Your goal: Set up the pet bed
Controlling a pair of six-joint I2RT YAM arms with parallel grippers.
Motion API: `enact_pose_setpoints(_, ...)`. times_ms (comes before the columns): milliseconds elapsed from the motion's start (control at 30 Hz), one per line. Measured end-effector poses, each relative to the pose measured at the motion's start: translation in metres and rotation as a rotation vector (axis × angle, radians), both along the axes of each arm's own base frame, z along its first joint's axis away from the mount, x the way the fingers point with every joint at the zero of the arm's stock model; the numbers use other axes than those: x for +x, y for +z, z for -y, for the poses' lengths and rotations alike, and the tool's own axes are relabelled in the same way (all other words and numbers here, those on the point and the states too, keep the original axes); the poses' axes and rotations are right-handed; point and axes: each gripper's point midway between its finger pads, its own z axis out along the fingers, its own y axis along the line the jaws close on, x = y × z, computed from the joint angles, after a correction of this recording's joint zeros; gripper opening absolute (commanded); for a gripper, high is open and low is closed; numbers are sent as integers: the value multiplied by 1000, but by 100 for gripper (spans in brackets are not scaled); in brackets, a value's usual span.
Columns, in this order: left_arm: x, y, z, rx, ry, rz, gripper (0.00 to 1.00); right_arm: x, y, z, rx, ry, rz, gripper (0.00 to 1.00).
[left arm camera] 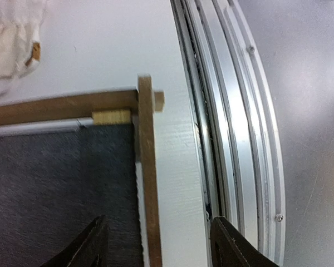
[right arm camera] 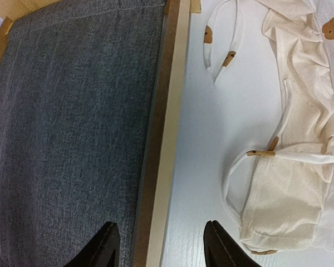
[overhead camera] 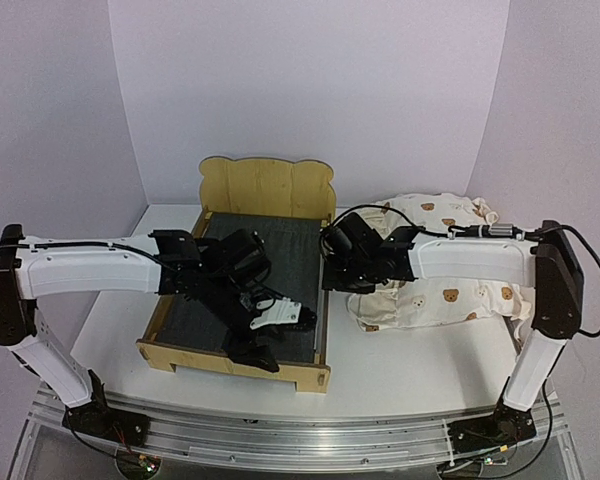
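Note:
The pet bed (overhead camera: 267,190) stands mid-table, a plywood frame with an eared headboard at the back and a dark grey base (overhead camera: 280,250). My left gripper (overhead camera: 270,358) is open and empty, low over the bed's front end. In the left wrist view its jaws (left arm camera: 158,247) straddle the front rail (left arm camera: 147,167) near the front right corner. My right gripper (overhead camera: 330,275) is open and empty at the bed's right side. In the right wrist view its jaws (right arm camera: 158,247) straddle the right side rail (right arm camera: 168,128), with grey base (right arm camera: 72,139) to the left.
A cream bear-print cushion with tie strings (overhead camera: 450,275) lies crumpled on the table right of the bed, close to my right gripper (right arm camera: 289,189). An aluminium track (overhead camera: 300,440) runs along the table's near edge, just beyond the bed's front rail (left arm camera: 234,139).

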Motion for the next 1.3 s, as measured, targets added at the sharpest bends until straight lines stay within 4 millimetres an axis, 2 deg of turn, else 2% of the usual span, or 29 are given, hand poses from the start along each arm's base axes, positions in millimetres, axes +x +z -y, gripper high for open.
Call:
enact_pose_setpoints(133,14,55,20,-127,44,-49,75,9,-2,6,6,-17,-17,45)
enact_pose_setpoints(200,40,80,20,-193,130,-100,76,14,-6,3,14,-17,-32,44)
enact_pose_setpoints(267,83,92,5,-231,277,-126,79,17,-13,0,15,-14,-50,43)
enact_pose_setpoints(300,112,93,-10,-239,378,-127,79,18,-17,-2,14,-12,-60,42)
enact_pose_setpoints(367,172,88,-52,-231,613,-107,80,19,-26,-5,13,-7,-83,40)
enact_pose_setpoints(433,216,78,-99,-211,822,-95,79,20,-33,-9,13,0,-99,37)
enact_pose_setpoints(533,261,64,-171,-179,1091,-87,77,21,-40,-14,14,8,-118,31)
enact_pose_setpoints(600,275,52,-208,-158,1208,-76,77,22,-41,-12,16,3,-123,25)
enact_pose_setpoints(700,279,26,-246,-104,1320,-83,76,25,-42,-10,24,-12,-128,21)
enact_pose_setpoints(800,270,-3,-256,-51,1348,-113,71,28,-42,-6,25,-28,-122,21)
enact_pose_setpoints(933,255,-30,-250,-29,1332,-189,65,31,-41,5,12,-53,-110,23)
enact_pose_setpoints(1100,246,-36,-230,-81,1298,-287,61,32,-41,26,-11,-86,-107,26)
enact_pose_setpoints(1167,243,-37,-220,-101,1274,-307,61,30,-41,35,-19,-97,-111,35)
enact_pose_setpoints(1300,234,-38,-203,-124,1234,-356,61,28,-39,52,-40,-104,-132,59)
